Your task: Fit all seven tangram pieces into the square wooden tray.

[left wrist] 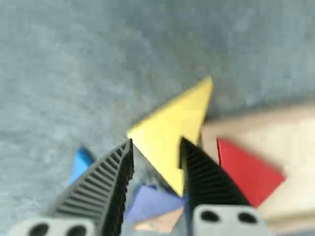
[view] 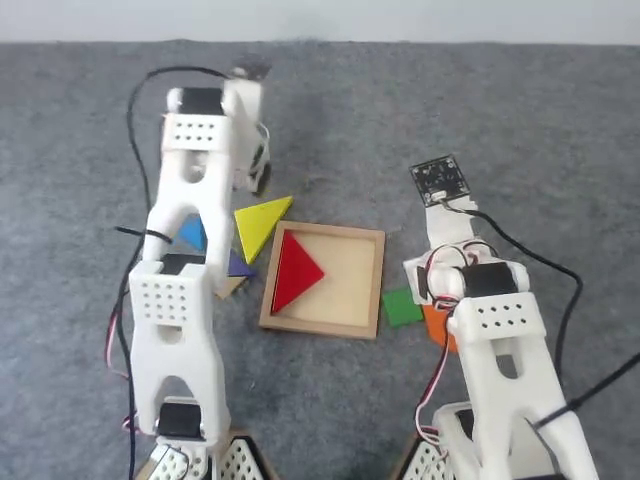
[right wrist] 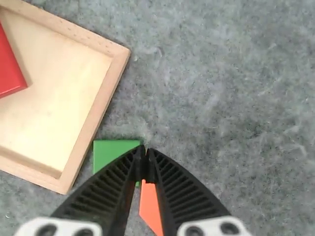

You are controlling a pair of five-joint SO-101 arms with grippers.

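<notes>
The square wooden tray (view: 345,328) lies mid-table with a red triangle (view: 293,270) inside along its left side. A yellow triangle (view: 258,225) rests on the carpet just off the tray's upper left corner. My left gripper (left wrist: 156,142) hovers open over the yellow triangle (left wrist: 167,132), holding nothing. Blue (view: 192,234), purple (view: 238,265) and tan (view: 232,286) pieces lie left of the tray, partly under the left arm. A green piece (view: 401,306) and an orange piece (view: 437,325) sit right of the tray. My right gripper (right wrist: 145,150) is shut and empty, tips beside the green piece (right wrist: 110,152).
Grey carpet covers the table. The left arm (view: 190,200) stretches along the left side, the right arm (view: 490,320) stands at lower right. Most of the tray floor (right wrist: 54,108) is bare wood. Open carpet lies beyond the tray at the back and right.
</notes>
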